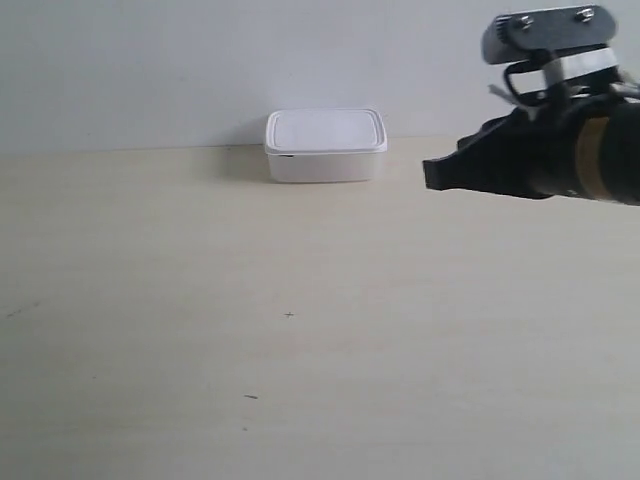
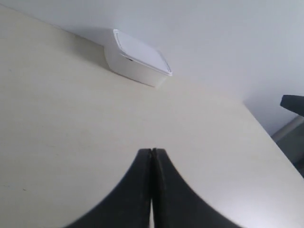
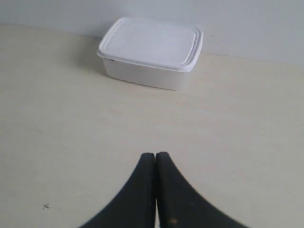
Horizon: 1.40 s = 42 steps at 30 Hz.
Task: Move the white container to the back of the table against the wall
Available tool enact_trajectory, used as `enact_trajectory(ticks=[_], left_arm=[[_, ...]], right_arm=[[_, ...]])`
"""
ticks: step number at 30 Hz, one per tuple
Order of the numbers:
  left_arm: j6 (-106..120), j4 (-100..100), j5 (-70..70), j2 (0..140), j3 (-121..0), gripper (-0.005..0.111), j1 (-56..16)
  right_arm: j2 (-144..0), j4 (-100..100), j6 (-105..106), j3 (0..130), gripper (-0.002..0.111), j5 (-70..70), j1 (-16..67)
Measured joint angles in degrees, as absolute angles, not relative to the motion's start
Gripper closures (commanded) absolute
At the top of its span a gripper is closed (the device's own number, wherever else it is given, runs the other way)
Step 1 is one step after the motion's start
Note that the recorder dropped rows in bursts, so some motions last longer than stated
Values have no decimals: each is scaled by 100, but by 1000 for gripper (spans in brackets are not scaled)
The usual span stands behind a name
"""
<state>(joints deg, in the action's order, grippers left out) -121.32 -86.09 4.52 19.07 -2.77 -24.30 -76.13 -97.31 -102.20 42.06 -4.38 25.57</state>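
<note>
Left claw [image 2: 151, 153]: both black fingers pressed together, no gap, nothing between them. Right claw [image 3: 155, 156]: same, fingers closed flat on each other, empty.

White container [image 3: 151, 53]: straight ahead of the right claw, well apart from it, lid [image 3: 152, 42] on. Its far side sits at the wall [image 3: 247, 23]; actual contact can't be confirmed from any view. From the left claw it's ahead and off to one side, well apart, seen corner-on. It rests flat on the table [image 1: 300, 300], with neither claw touching it.

View differences:
- Exterior shows just one arm, the arm at the exterior view's right [image 1: 560, 160], raised above the table and off to the side of the container. Its finger state is unreadable from there; only the wrist views settle it.
- Exterior shows the grey camera mount [image 1: 550, 35] on top of that arm; the wrist views don't.
- Left wrist view alone shows the table's side edge and a dark shape [image 2: 293, 103] beyond it; can't tell what it is.
- Right wrist view shows a small cross mark [image 3: 45, 206] on the table close to the claw. It also shows in the exterior view, not in the left wrist view.
- Exterior adds a short dark fleck [image 1: 250, 397] nearer the camera.

Counts: 1 container, 1 lid, 2 claws (one per wrist view), 1 arm in exterior, 1 cross mark, 1 fleck.
</note>
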Motion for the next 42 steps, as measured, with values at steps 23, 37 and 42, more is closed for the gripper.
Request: enact_trajectory(ticks=[23,37,42], left_arm=[[-11702,-9632,-537,524,1,107,-2430],[-11667,-9803,-577,524,1,107,-2430],[-11667,-9824,-613,524,1,107,-2430]], right_arm=[[-544,-9470,-10886,1182,108,1042,2557],[-29,-9221,-10718,646,108,1103,2557],[-29,-9221,-10590,637,108,1092,2557]])
